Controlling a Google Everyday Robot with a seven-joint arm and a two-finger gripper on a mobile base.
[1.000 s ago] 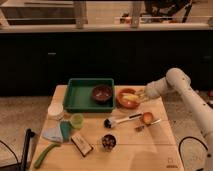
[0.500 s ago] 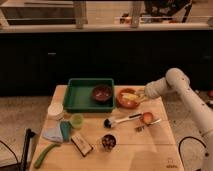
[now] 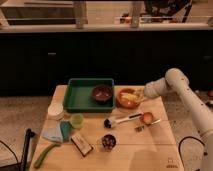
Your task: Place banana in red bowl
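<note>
Nearest, a green curved object is lying at the table's front-left corner, a brush mid-table. Farther back, the banana is sitting inside the red bowl, just right of the green tray holding a maroon bowl. The gripper is hovering at the red bowl's right rim, touching or nearly touching the banana; it is shut, but grip cannot be told.

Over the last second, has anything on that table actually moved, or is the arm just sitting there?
Hardly anything. The tool hangs at the right rim of the red bowl, as it did a second ago, with the banana lying inside the bowl; no clear shift shows. The dark bowl in the green tray, the brush and the green cup stayed put.
</note>
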